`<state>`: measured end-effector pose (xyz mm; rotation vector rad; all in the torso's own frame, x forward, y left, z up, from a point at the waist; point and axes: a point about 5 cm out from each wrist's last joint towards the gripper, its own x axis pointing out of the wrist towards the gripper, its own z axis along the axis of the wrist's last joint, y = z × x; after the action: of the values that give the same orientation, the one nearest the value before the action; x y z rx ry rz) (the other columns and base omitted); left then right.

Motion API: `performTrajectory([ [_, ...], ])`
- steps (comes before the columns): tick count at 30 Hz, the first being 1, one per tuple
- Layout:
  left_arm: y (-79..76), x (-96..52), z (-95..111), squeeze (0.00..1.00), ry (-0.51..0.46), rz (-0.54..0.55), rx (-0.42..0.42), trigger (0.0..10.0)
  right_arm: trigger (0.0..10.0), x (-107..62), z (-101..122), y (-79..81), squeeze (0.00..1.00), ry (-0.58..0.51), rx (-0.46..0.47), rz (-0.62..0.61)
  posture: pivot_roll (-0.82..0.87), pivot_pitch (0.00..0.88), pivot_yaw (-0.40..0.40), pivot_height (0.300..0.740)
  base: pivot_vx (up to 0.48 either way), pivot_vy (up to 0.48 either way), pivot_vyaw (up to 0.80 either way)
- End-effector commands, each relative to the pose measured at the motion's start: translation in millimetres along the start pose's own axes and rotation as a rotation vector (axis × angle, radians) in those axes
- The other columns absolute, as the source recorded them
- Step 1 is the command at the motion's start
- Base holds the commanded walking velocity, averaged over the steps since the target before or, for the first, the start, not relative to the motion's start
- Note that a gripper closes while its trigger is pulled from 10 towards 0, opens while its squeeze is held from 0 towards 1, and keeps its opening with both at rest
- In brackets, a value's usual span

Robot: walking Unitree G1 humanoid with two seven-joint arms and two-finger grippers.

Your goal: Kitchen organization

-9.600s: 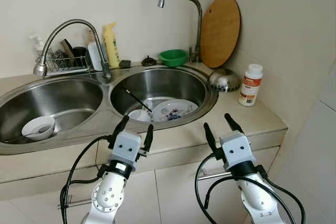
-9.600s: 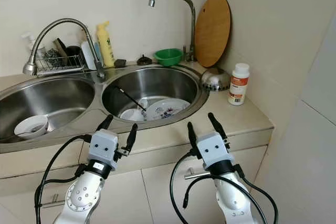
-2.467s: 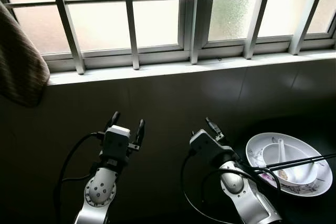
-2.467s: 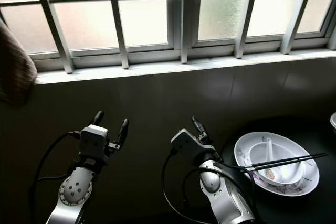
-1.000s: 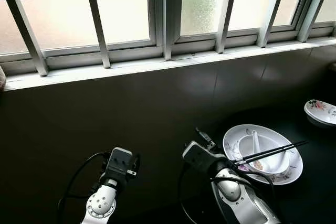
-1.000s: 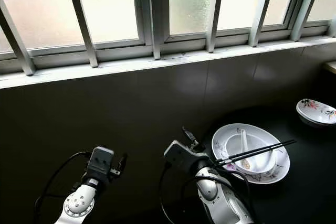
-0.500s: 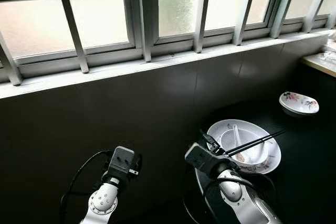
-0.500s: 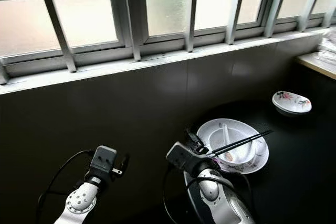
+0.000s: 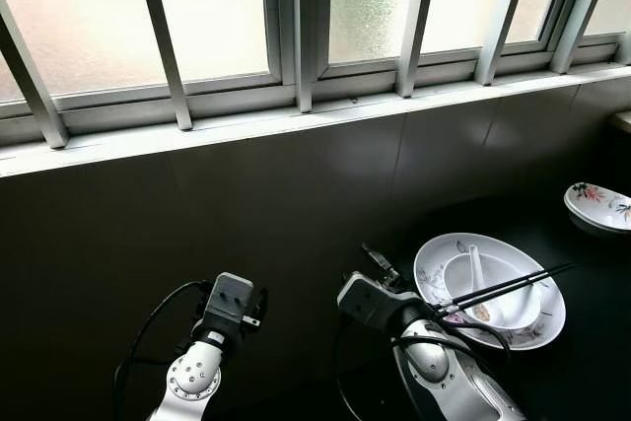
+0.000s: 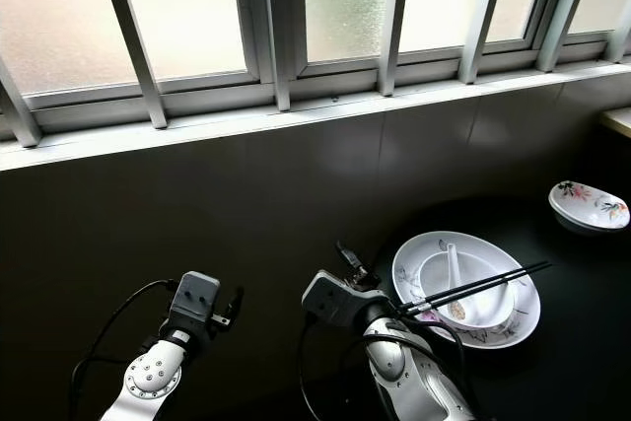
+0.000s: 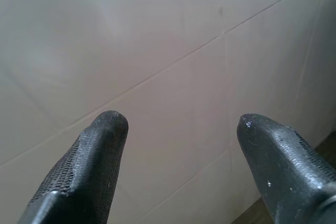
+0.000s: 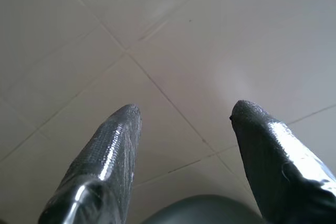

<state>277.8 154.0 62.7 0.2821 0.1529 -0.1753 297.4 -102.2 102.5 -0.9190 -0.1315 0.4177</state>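
A white floral plate point(image 9: 432, 273) rests on a dark table point(image 9: 592, 362) at the right. On it stands a white bowl point(image 9: 521, 315) with a white spoon point(image 9: 475, 269) inside and black chopsticks point(image 9: 513, 285) laid across. My right gripper point(image 12: 185, 111) is open and holds nothing; it faces pale wall tiles, and its wrist point(image 9: 367, 299) is just left of the plate. My left gripper point(image 11: 181, 124) is open too, facing the tiled wall, with its arm point(image 9: 229, 303) low on the left.
A small floral dish point(image 9: 596, 206) sits on the table at the far right. A barred window point(image 9: 315, 17) with a white sill point(image 9: 246, 125) runs above a dark tiled wall point(image 9: 197, 214) straight ahead.
The whole view has swung since half a second ago, so the plate and small dish sit further right in the picture. Both arms keep their pose.
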Motion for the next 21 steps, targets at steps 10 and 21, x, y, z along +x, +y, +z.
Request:
performTrajectory([
  [10, 0.9, -0.7, -1, 0.0, 0.001, 0.0, -0.032, 10.0, 10.0, -0.3, 8, -5.5, 0.0, -0.053, -0.001, -0.022, -0.02, 0.0, 0.031, 0.74, 0.0, 0.0, 0.0],
  [21, 0.4, -1.4, 1, 0.0, -0.017, -0.004, -0.049, 10.0, 10.0, 0.0, 9, -6.4, 0.0, -0.049, 0.074, -0.016, -0.02, 0.0, 0.026, 0.74, 0.0, 0.417, -0.29],
])
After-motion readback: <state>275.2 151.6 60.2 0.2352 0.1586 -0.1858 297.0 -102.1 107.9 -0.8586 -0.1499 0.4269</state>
